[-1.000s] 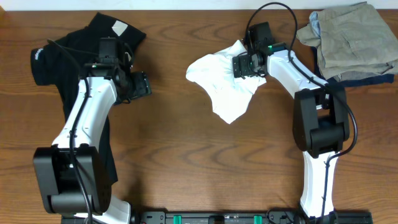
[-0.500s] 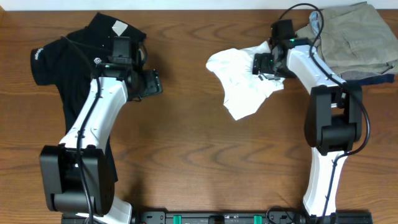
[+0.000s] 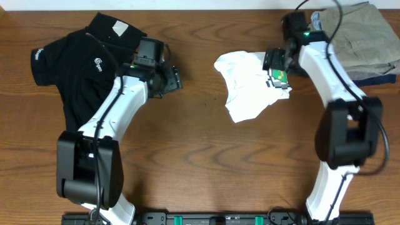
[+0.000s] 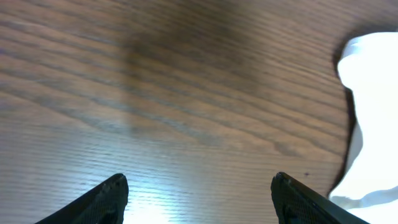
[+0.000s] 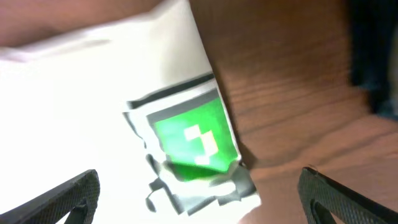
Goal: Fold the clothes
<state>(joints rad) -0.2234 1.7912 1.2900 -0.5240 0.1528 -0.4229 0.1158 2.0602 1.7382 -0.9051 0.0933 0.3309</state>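
Nothing readable tbh: black shirt (image 3: 75, 72) logo (image 3: 100, 61) at 10 o'clock too tiny, white tee (image 3: 247, 94) print (image 5: 193, 137) just pixels.

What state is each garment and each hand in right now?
white T-shirt, crumpled, not folded.
black shirt, spread out, not folded.
khaki-and-navy stack, piled at the far right corner.
left hand, open, empty, over bare table beside the white T-shirt.
right hand, open, over the T-shirt's green print, gripping nothing.
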